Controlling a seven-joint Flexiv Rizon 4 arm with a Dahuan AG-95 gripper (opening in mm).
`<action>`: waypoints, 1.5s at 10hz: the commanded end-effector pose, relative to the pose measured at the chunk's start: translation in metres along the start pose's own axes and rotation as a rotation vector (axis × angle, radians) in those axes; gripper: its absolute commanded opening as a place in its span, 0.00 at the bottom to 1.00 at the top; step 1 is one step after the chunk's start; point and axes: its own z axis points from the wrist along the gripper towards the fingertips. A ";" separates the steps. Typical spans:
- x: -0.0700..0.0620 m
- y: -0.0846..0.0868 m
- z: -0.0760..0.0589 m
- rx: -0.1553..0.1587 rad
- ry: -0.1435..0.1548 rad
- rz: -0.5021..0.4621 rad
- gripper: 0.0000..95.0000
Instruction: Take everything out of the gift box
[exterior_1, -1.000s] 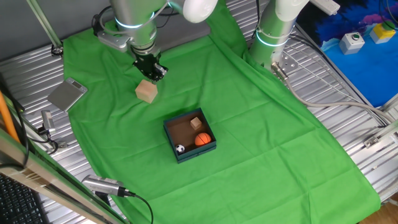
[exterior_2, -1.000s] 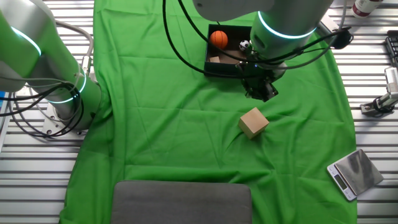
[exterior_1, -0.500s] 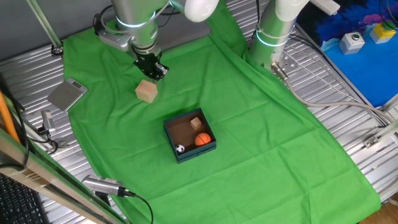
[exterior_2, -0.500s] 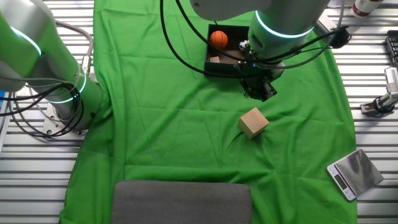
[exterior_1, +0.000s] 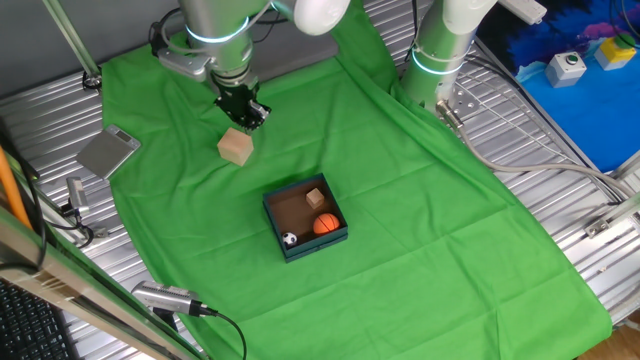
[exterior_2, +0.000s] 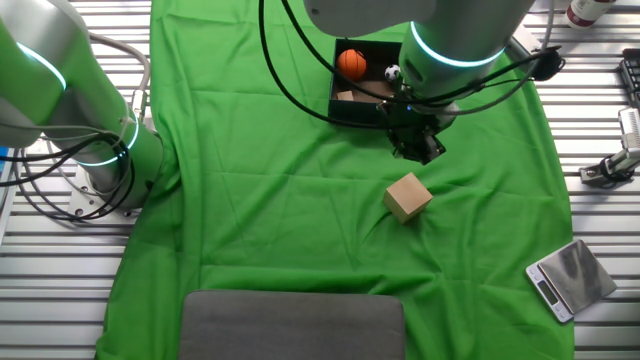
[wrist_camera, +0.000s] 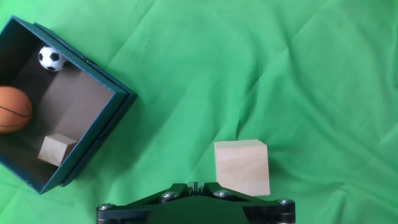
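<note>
The gift box (exterior_1: 318, 245) is dark teal with a brown inside and sits mid-cloth. It holds an orange ball (exterior_1: 326, 224), a tiny soccer ball (exterior_1: 289, 239) and one tan cube (exterior_1: 316, 196). A second, larger-looking tan cube (exterior_1: 236, 147) lies on the cloth outside the box. My gripper (exterior_1: 245, 112) hangs just above and beside that outside cube, closed and empty. The hand view shows the box (wrist_camera: 99, 143), orange ball (wrist_camera: 11, 109), soccer ball (wrist_camera: 51, 58), inner cube (wrist_camera: 56, 149), outside cube (wrist_camera: 242, 167) and the gripper (wrist_camera: 194, 190). The other fixed view shows the gripper (exterior_2: 418, 148) between the box (exterior_2: 350, 112) and the outside cube (exterior_2: 408, 196).
A small grey scale (exterior_1: 108, 152) lies at the cloth's edge beyond the outside cube. A second arm's base (exterior_1: 440, 60) stands at the far side. A grey pad (exterior_2: 292, 325) lies at the cloth's end. Metal slats and cables ring the green cloth.
Almost nothing differs. The gripper has stayed in place near the outside cube, which stays where it lies. The box contents have not moved.
</note>
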 end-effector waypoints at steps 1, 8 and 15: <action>-0.001 0.000 0.000 -0.018 0.011 -0.062 0.00; -0.032 0.060 0.000 -0.027 0.015 0.022 0.00; -0.080 0.154 0.008 -0.023 0.008 0.165 0.00</action>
